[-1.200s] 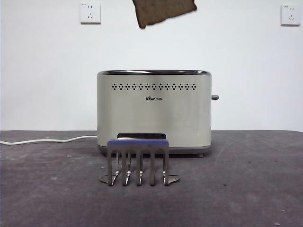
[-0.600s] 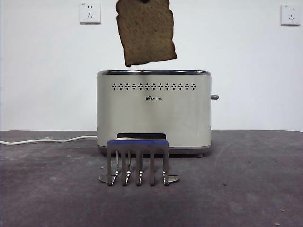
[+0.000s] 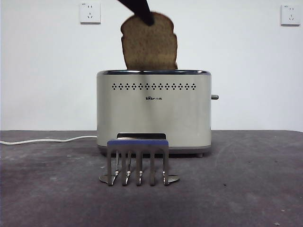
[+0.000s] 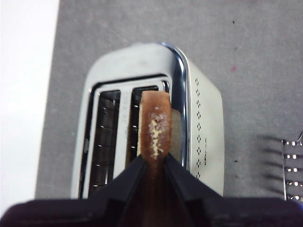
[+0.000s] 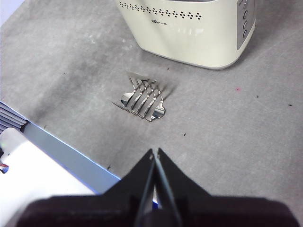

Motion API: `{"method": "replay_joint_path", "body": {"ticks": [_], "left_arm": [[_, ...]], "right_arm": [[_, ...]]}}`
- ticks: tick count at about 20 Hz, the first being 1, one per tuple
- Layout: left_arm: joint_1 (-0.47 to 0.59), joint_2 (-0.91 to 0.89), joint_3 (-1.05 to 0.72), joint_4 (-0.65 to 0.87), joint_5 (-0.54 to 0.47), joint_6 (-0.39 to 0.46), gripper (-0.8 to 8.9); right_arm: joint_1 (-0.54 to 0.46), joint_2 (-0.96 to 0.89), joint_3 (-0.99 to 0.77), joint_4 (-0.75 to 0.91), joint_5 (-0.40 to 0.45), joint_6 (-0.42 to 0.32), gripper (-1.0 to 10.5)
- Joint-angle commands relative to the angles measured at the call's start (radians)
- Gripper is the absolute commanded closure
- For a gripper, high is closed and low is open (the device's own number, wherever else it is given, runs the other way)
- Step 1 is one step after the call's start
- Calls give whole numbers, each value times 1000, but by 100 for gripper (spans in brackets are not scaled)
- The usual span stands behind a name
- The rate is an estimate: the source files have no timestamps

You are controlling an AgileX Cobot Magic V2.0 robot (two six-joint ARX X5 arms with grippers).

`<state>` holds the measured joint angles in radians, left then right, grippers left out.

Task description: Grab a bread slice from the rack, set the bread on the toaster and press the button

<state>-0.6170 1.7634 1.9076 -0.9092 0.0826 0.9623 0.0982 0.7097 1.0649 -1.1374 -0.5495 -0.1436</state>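
Observation:
The slice of bread (image 3: 149,45) hangs upright, its lower edge hidden behind the chrome top rim of the toaster (image 3: 154,116). My left gripper (image 3: 147,16) comes down from above and is shut on the slice's domed top. In the left wrist view the bread (image 4: 155,125) shows edge-on between the jaws of the left gripper (image 4: 155,158), over the toaster (image 4: 203,123) slot nearer the holed side. The rack (image 3: 138,161) stands in front of the toaster with nothing in it. The button (image 3: 215,97) sticks out of the toaster's right side. My right gripper (image 5: 155,153) is shut and holds nothing, high above the table near the rack (image 5: 142,100).
A white cable (image 3: 47,140) runs along the table to the left of the toaster. Two wall sockets (image 3: 90,13) (image 3: 289,14) sit on the white wall behind. A blue and white edge (image 5: 61,156) borders the table in the right wrist view.
The bread has come down from the top of the picture and turned upright. Its lower edge has dropped to the toaster's top rim, and the left gripper's tip has come into view.

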Motion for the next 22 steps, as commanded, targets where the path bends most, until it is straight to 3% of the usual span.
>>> {"method": "replay_joint_path", "body": {"ticks": [1,10,13,20,22], "left_arm": [[15,36,-6,8,6,11,823],[58,129,-6,117,3,-9,802],[60,129,-6,163,0,-46,658],[60,129,-6,192,-5,-59,646],[60,122,-6,200,-6,-99,646]], "right_arm": [[2,-1,2,-1,2,-8,958],[2,24,2,29,2,-23,958],[2,58,2,125,2,-29,958],[2,214,2,350,2,5,958],[2,266,2,434,2,26,958]]}}
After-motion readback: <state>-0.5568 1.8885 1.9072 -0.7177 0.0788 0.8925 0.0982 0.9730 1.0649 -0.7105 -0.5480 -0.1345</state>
